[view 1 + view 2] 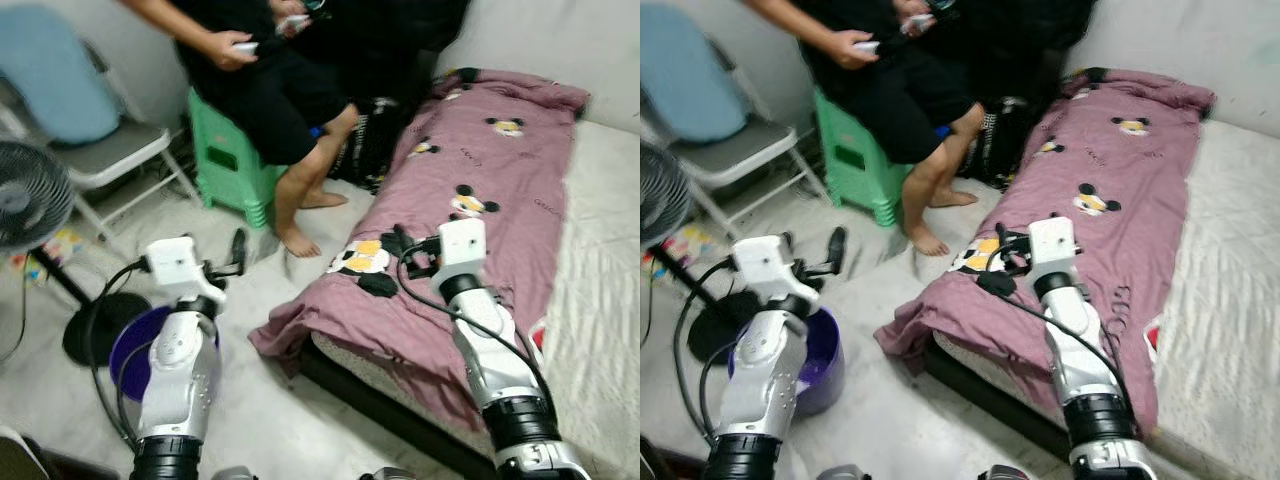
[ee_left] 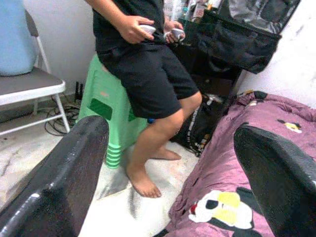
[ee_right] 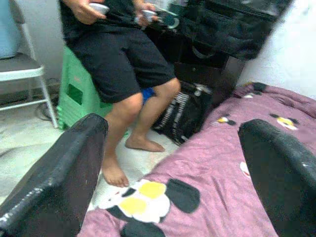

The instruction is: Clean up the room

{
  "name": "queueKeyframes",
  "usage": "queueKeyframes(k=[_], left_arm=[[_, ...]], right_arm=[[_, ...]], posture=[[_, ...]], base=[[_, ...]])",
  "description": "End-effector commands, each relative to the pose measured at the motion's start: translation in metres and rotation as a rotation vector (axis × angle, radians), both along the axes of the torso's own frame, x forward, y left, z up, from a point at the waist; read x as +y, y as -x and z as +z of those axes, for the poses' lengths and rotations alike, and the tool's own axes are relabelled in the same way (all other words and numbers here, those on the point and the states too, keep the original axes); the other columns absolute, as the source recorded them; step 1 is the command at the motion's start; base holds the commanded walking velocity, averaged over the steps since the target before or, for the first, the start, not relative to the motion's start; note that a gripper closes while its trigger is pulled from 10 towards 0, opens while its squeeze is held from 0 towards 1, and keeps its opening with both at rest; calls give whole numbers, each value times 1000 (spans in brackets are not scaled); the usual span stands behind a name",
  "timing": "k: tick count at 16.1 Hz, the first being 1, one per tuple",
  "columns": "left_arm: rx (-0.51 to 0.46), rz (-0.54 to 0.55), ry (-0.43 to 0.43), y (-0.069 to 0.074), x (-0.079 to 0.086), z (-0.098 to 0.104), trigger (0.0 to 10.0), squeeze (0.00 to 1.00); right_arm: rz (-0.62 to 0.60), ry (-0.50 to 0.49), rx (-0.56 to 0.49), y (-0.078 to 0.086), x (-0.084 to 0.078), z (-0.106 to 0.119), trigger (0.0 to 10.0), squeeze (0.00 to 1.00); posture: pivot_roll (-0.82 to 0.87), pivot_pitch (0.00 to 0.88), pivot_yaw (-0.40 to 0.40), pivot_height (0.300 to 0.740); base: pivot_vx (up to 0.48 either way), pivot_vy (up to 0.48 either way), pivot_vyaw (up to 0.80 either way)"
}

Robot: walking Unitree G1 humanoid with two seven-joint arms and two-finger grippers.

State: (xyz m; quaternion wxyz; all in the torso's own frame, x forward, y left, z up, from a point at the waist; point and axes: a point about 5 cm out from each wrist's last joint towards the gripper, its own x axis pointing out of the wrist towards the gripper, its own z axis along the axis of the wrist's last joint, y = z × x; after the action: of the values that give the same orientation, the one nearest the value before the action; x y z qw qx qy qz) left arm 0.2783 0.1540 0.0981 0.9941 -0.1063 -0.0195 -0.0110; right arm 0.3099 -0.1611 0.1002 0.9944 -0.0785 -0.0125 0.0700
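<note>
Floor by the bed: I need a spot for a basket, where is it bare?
Bare floor lies between the purple bucket, the person's foot and the blanket. It's crowded around the fan, folding chair and green stool.

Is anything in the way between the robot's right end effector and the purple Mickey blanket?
No, nothing visible is. The right end effector hangs open well above the purple blanket, by its cartoon print near the bed's edge.

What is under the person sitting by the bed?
A green plastic stool stands under the person; its front and one side show. Its seat top is covered by the person's shorts, and whatever is behind it is hidden.
</note>
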Motion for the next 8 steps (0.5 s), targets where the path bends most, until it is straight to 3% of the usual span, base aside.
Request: queueKeyframes(k=[1, 6, 8], left_arm=[[-10, 16, -6, 1, 6, 2, 10000, 0], [-11, 13, -7, 1, 5, 2, 10000, 0], [-4, 35, -2, 0, 6, 1, 10000, 0]], right_arm=[[11, -7, -21, -2, 5, 5, 10000, 0], [7, -12, -18, -3, 5, 5, 10000, 0], [4, -28, -18, -3, 4, 5, 10000, 0]], posture=[[-10, 0, 2, 740], [-10, 0, 2, 740], [-10, 0, 3, 740]], base=[[401, 0, 444], [403, 0, 0], [135, 0, 0]])
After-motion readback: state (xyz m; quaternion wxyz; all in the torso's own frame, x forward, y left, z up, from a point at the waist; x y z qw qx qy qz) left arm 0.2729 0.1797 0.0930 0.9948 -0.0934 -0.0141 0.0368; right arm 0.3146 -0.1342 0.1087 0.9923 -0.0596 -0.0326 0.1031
